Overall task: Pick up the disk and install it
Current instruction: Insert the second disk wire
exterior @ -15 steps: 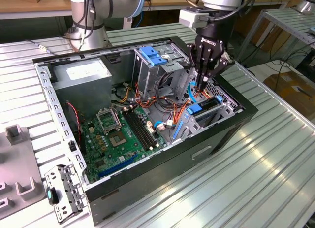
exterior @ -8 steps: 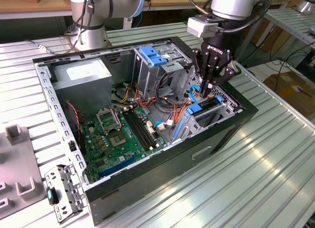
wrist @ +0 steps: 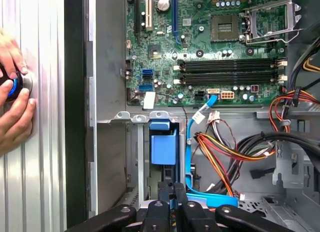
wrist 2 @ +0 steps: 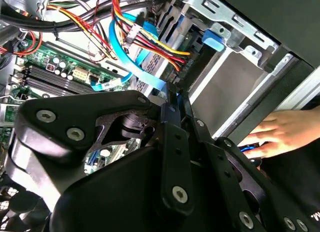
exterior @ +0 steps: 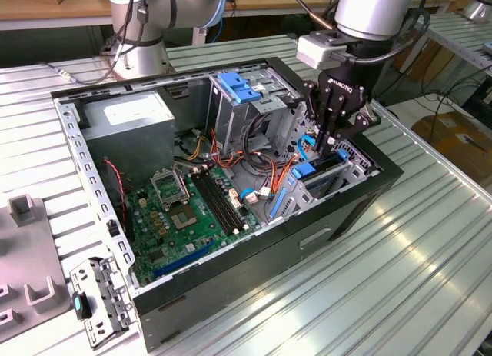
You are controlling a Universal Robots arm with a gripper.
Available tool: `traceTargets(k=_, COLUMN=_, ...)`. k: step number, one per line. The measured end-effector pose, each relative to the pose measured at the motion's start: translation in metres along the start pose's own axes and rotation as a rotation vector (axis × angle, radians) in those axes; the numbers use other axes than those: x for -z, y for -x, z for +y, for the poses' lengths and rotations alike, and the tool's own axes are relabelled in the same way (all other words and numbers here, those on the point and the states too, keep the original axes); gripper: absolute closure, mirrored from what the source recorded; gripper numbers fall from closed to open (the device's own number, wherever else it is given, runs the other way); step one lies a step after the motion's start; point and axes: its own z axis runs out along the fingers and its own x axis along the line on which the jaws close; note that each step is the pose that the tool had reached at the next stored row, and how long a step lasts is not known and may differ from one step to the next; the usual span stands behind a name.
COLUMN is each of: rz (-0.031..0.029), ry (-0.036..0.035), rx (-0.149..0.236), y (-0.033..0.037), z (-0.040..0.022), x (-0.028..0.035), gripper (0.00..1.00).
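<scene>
Metal table, one disk, one pincer

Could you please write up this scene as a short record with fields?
setting: open black computer case on a ribbed metal table
gripper: black gripper reaches down inside the case, at the metal drive bay on the exterior view's right
disk: disk with blue plastic carrier rails stands in that bay's slot, close to the gripper; silver body hidden
board: green motherboard on the case floor
person: a hand outside the case, on a round blue object
</scene>
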Motion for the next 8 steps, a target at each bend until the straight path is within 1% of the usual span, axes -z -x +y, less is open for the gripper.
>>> traceTargets(k=1, rz=-0.0041, ry=-0.0023, rx=0.000, y=-0.0017, z=0.0004, x=-0.0004, gripper=0.84)
traceTargets(k=2, rz=-0.0106, ry=-0.0092, rx=0.000, y=-0.0027, z=0.0013, x=-0.0008, gripper=0.84)
traceTargets(k=3, rz=-0.0194, ry=-0.0151, rx=0.001, y=-0.0030, z=0.0025, x=-0.0011, gripper=0.84)
traceTargets(k=4, rz=-0.0274, ry=-0.0194, rx=0.001, y=-0.0031, z=0.0034, x=-0.0014, gripper=0.84)
traceTargets(k=5, rz=-0.0378, ry=-0.0267, rx=0.001, y=-0.0038, z=0.0045, x=-0.0019, gripper=0.84)
traceTargets(k=7, rz=-0.0531, ry=-0.0393, rx=0.000, y=-0.0056, z=0.0059, x=-0.0024, gripper=0.84)
traceTargets(k=8, rz=-0.0583, ry=-0.0438, rx=0.000, y=-0.0061, z=0.0064, x=-0.0026, gripper=0.84)
